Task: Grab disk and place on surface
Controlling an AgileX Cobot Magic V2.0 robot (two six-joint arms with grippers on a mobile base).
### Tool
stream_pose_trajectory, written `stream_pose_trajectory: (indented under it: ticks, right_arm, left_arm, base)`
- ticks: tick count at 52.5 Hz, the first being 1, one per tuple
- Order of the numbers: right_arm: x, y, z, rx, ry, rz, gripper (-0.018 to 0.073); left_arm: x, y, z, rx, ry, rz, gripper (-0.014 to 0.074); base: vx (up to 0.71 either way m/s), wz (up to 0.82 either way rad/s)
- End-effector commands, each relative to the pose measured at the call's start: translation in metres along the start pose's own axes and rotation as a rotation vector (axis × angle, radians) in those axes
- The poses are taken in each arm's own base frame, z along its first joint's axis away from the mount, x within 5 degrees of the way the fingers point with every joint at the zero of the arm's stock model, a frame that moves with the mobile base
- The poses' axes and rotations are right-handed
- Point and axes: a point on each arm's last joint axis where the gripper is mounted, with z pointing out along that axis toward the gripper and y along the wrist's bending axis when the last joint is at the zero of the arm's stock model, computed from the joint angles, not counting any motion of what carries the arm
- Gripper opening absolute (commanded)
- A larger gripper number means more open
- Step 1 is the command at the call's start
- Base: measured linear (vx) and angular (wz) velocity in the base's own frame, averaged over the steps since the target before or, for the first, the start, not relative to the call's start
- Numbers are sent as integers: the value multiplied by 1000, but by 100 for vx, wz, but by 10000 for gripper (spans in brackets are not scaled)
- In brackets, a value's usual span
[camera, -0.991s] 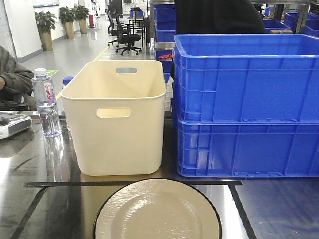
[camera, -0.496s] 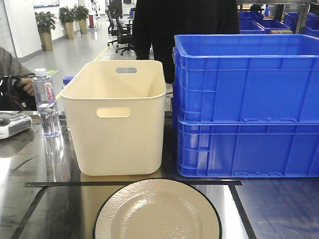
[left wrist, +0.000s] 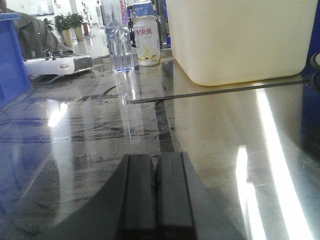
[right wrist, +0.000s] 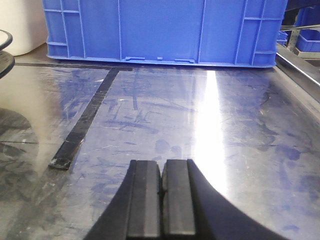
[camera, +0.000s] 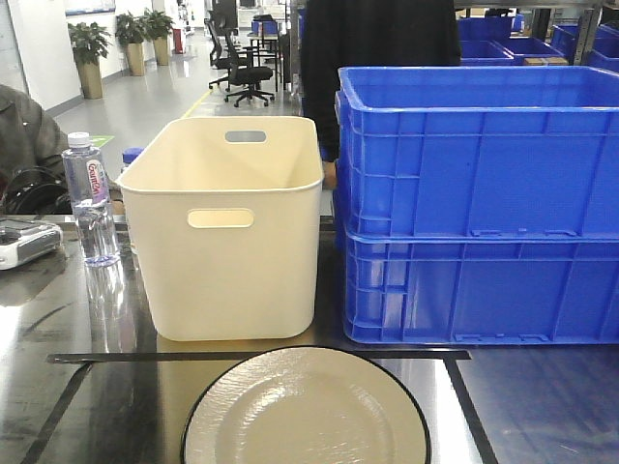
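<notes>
The disk point(camera: 305, 411) is a cream plate with a thin black rim. It is raised above the dark glossy surface point(camera: 92, 396) at the near edge, inside black tape lines point(camera: 261, 356). Its rim also shows at the right edge of the left wrist view point(left wrist: 316, 62) and the left edge of the right wrist view point(right wrist: 4, 42). My left gripper point(left wrist: 156, 157) is shut with nothing in it, low over the surface, left of the disk. My right gripper point(right wrist: 162, 164) is shut too and holds nothing, to the right of the tape point(right wrist: 85, 120).
A cream bin point(camera: 227, 227) stands just behind the disk, beside two stacked blue crates point(camera: 479, 203). A water bottle point(camera: 89, 198), a drink can point(left wrist: 146, 40) and a white controller point(camera: 24, 242) sit at the left. A person in black point(camera: 382, 39) stands behind; another sits left point(camera: 24, 135).
The person in black behind the bins has shifted sideways, and the seated person's arm has moved. The disk, bin and crates have not moved.
</notes>
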Motion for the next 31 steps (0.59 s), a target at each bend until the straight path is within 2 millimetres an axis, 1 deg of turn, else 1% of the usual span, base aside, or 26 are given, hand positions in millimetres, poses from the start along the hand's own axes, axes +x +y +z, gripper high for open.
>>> stream_pose_trajectory:
  ticks: [1,31]
  right_arm:
    - [-2,-1,0,9,-74,-2,-9]
    - [-2,-1,0,9,-74,-2,-9]
  left_arm:
    - [-4,0,-1,-4,-82,2,-5]
    - [-4,0,-1,-4,-82,2,-5]
  base:
    - [0,0]
    - [0,0]
